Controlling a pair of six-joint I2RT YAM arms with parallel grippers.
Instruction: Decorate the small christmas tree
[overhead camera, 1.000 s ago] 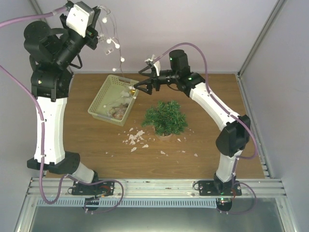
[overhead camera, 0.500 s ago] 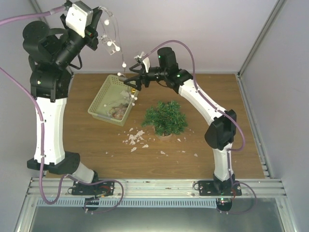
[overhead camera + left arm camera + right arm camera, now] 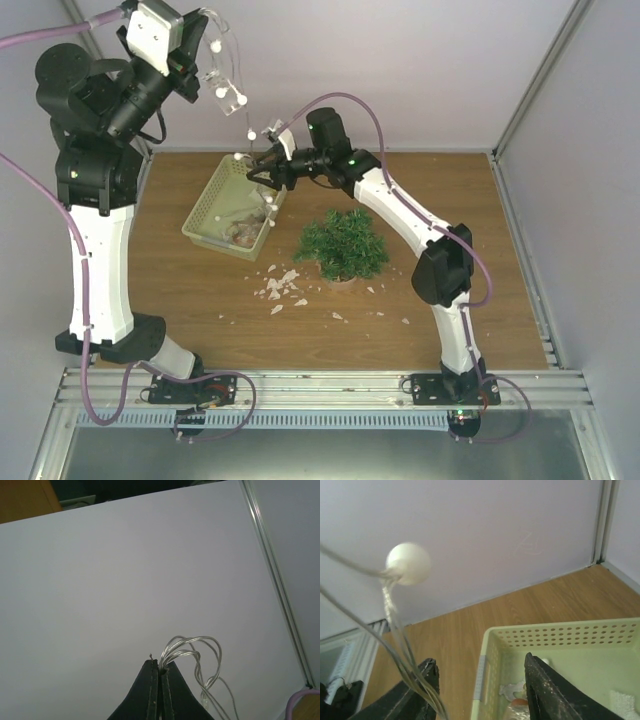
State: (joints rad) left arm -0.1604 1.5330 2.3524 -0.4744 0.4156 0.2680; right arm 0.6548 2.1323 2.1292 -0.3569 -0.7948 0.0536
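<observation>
The small christmas tree (image 3: 342, 243) stands bare and bushy mid-table in its small pot. High at the back left, my left gripper (image 3: 203, 68) is shut on a bundle of clear wire (image 3: 192, 647), a string of lights with white balls (image 3: 241, 97) hanging toward the basket. My right gripper (image 3: 262, 172) reaches left above the basket's far end, at the hanging strand. Its jaws stand apart in the right wrist view (image 3: 480, 667). The wire (image 3: 395, 630) runs down against the left finger, with a white ball (image 3: 408, 563) above it.
A pale yellow-green basket (image 3: 213, 197) of ornaments sits left of the tree, its perforated rim (image 3: 560, 635) below my right fingers. White scraps (image 3: 280, 285) litter the wood in front of the tree. Walls close the back and sides.
My right arm has swung left from beside the tree to the hanging strand, and its jaws have narrowed. My left arm has shifted slightly, and the string of lights has swung with it.
</observation>
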